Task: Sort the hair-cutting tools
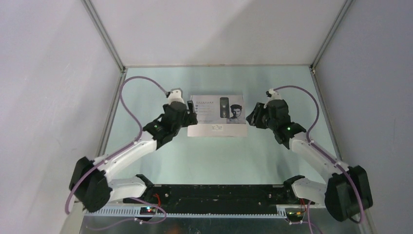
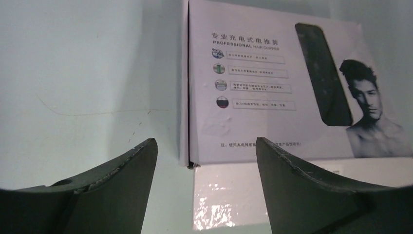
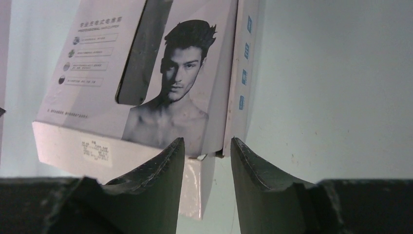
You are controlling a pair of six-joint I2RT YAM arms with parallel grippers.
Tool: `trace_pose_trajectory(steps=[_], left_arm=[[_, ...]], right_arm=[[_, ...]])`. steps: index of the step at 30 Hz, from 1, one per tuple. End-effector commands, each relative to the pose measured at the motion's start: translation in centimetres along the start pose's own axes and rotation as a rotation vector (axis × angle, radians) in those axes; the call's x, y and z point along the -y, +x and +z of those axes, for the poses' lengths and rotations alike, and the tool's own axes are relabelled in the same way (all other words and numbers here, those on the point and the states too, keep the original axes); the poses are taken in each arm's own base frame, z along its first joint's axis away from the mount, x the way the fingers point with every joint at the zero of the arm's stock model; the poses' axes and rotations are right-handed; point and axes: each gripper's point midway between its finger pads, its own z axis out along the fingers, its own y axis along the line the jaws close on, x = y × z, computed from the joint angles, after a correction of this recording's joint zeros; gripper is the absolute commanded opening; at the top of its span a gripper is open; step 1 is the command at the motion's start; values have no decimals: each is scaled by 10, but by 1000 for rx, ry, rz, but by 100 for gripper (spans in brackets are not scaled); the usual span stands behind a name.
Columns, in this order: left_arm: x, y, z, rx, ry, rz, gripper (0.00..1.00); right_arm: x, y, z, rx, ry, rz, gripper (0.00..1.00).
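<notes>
Fingertips of my left end effector [image 2: 205, 141] are standing wide apart, gripping nothing, framing the near-left corner of the white box [image 2: 253, 87] | right end effector [image 3: 207, 140] is hanging part-open at its near-right corner, not clamping | box is lying mid-tabletop [image 1: 214, 156], toward the far edge | hair-cutting tools are staying hidden; cannot tell where
</notes>
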Motion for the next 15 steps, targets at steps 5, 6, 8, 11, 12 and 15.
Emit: trace_pose_trajectory(steps=[5,6,8,11,12,15], left_arm=[[6,27,31,-195,-42,62,80],[4,31,32,-209,-49,67,80],[-1,42,34,-246,-69,82,80],[-7,56,35,-293,-93,98,79],[-8,58,34,-301,-96,100,79],[-11,65,32,-327,-99,105,79]], right_arm=[[0,9,25,-125,16,68,44],[2,14,27,-144,24,72,44],[7,24,27,-185,46,79,44],[11,35,24,-231,67,82,43],[12,37,21,-238,70,80,43],[12,37,16,-238,76,68,42]])
